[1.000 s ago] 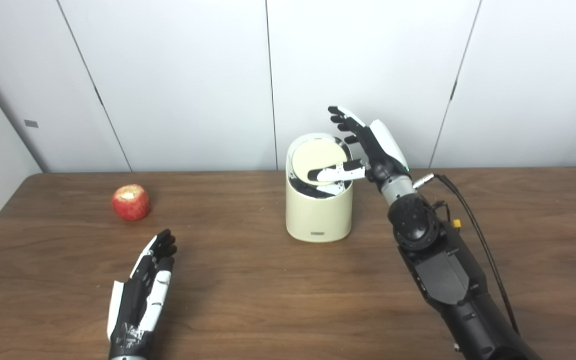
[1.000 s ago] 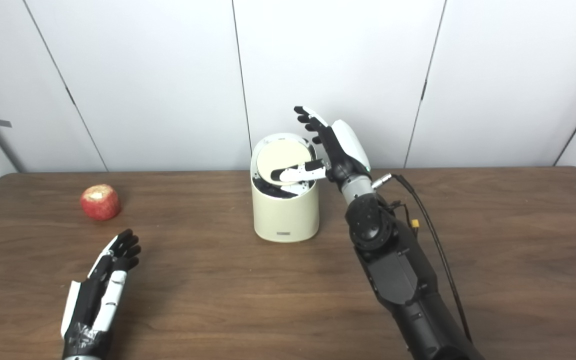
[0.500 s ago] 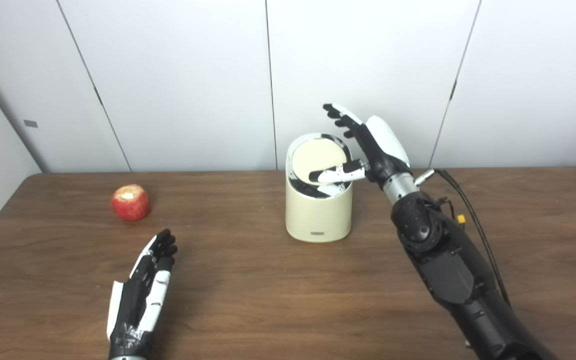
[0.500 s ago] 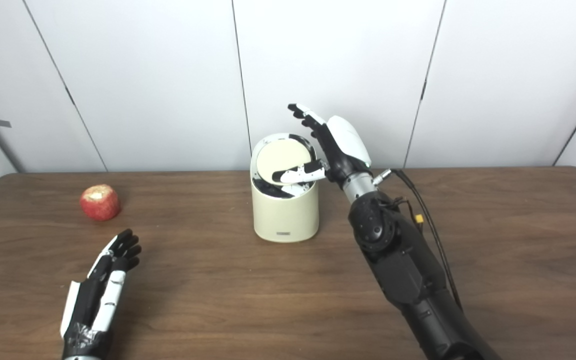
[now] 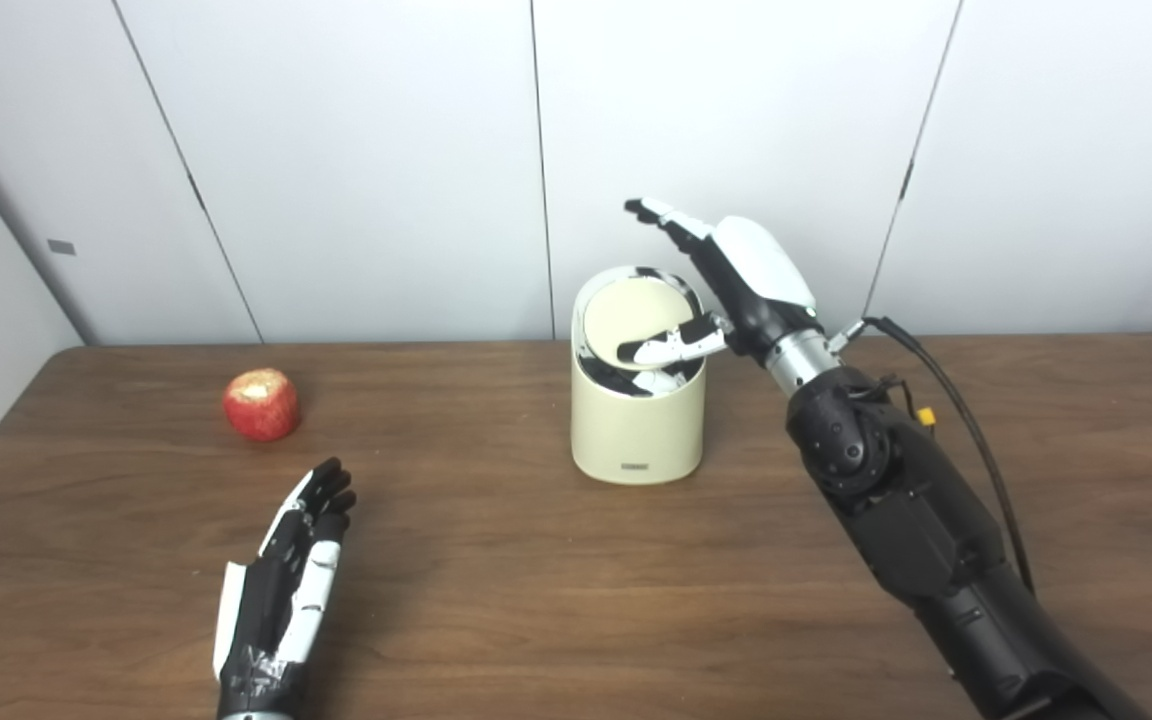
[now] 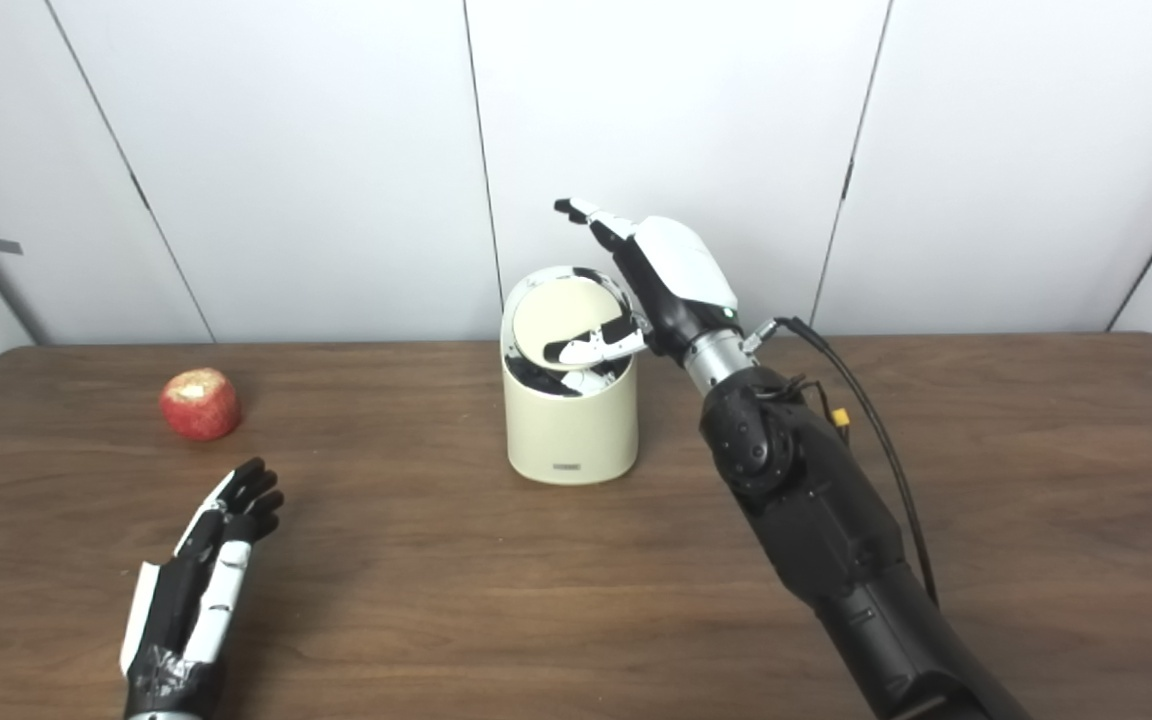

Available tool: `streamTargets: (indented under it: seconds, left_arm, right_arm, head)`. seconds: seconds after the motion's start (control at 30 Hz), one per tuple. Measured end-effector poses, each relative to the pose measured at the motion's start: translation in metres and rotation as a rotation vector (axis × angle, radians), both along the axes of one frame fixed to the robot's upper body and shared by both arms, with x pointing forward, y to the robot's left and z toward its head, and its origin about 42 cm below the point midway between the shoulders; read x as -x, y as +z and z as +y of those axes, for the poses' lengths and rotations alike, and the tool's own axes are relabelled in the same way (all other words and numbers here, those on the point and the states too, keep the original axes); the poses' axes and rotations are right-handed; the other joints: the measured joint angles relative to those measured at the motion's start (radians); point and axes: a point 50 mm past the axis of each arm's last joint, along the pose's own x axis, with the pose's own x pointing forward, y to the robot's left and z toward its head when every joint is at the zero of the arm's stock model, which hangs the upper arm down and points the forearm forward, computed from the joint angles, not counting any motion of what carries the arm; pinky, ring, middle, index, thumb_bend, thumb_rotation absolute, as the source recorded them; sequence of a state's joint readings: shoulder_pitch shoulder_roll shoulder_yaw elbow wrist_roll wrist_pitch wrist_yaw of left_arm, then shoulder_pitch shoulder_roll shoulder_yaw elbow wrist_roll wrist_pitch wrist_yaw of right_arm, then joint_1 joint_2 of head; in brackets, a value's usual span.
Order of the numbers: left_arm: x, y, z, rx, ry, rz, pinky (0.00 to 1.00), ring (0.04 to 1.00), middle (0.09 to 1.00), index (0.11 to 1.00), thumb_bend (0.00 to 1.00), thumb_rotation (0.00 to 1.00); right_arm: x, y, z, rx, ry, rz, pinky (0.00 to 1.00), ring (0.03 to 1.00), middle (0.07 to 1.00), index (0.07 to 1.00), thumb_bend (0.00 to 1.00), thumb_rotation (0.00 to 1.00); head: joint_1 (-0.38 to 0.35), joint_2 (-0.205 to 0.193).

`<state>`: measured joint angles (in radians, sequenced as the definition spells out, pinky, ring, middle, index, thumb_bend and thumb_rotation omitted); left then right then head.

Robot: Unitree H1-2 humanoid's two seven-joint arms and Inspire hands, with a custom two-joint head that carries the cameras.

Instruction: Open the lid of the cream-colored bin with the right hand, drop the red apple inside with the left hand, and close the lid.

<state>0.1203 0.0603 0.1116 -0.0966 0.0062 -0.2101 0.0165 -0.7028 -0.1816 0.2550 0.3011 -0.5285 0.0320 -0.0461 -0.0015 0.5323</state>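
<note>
On the table, apple lies beyond left hand fingers (apart).

This looks like a robotics lab or test room: a plain wood-grain surface stands against bare white wall panels with dark seams, and an exposed cable runs along a black robot arm.

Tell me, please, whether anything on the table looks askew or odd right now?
The round cream lid of the cream-colored bin sits shut, with the right hand at it. Nothing stands out.
</note>
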Motion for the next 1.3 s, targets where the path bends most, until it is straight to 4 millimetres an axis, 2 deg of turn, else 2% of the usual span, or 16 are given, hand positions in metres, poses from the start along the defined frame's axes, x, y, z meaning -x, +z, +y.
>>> streamTargets:
  seconds: [0.13,0.2,0.27,0.37,0.43,0.6,0.7,0.87,1.03,1.17,1.3]
  left_arm:
    - [0.000,0.000,0.000,-0.004,-0.001,0.001,0.88,0.872,0.888,0.915,0.46,0.78]
    - [0.000,0.000,0.000,-0.006,-0.001,0.001,0.88,0.872,0.888,0.914,0.47,0.77]
    - [0.001,0.000,0.000,-0.004,-0.001,0.000,0.87,0.872,0.889,0.914,0.47,0.74]
    - [0.001,0.000,0.000,-0.002,-0.001,0.001,0.87,0.870,0.888,0.916,0.45,0.76]
    - [0.001,0.000,-0.001,-0.002,-0.002,0.002,0.87,0.871,0.887,0.913,0.46,0.75]
    - [0.001,0.000,-0.001,0.001,-0.003,0.004,0.88,0.874,0.889,0.917,0.46,0.75]
    - [0.001,0.000,0.000,0.000,-0.001,0.006,0.87,0.871,0.886,0.909,0.47,0.74]
    - [0.002,0.000,0.001,0.013,0.002,0.004,0.87,0.865,0.882,0.905,0.47,0.72]
    - [0.001,0.000,0.001,0.015,0.001,0.002,0.87,0.867,0.882,0.906,0.47,0.72]
    - [0.001,0.000,0.001,0.020,0.002,0.003,0.87,0.866,0.881,0.905,0.50,0.71]
    - [0.001,0.000,0.002,0.017,0.003,0.005,0.86,0.862,0.882,0.903,0.48,0.74]
  right_arm:
    - [0.007,0.007,-0.009,-0.049,-0.018,0.019,0.76,0.852,0.877,0.901,0.78,0.20]
    - [0.009,0.016,-0.017,-0.083,-0.035,0.011,0.76,0.850,0.868,0.892,0.74,0.24]
    - [0.012,0.029,-0.025,-0.128,-0.059,-0.006,0.73,0.842,0.866,0.891,0.69,0.24]
    - [0.018,0.038,-0.035,-0.168,-0.078,-0.016,0.68,0.823,0.868,0.880,0.69,0.19]
    - [0.026,0.038,-0.042,-0.163,-0.099,-0.004,0.67,0.816,0.858,0.881,0.68,0.23]
    - [0.047,0.010,-0.067,-0.095,-0.141,0.053,0.69,0.813,0.843,0.880,0.64,0.29]
    - [0.060,-0.014,-0.083,-0.098,-0.176,0.107,0.71,0.826,0.878,0.888,0.60,0.40]
    - [0.083,-0.045,-0.098,-0.147,-0.207,0.183,0.78,0.838,0.864,0.889,0.57,0.52]
    - [0.105,-0.059,-0.108,-0.251,-0.210,0.231,0.80,0.848,0.865,0.877,0.53,0.58]
    - [0.120,-0.078,-0.114,-0.375,-0.217,0.294,0.77,0.857,0.893,0.880,0.45,0.55]
    - [0.133,-0.096,-0.108,-0.567,-0.205,0.357,0.83,0.890,0.930,0.915,0.44,0.69]
  head:
    - [0.000,0.002]
    - [0.002,0.003]
    - [0.002,0.003]
    - [0.000,0.006]
    - [0.002,0.008]
    - [0.000,0.009]
    - [0.000,0.012]
    - [-0.003,0.015]
    - [-0.011,0.017]
    - [-0.012,0.018]
    - [-0.012,0.020]
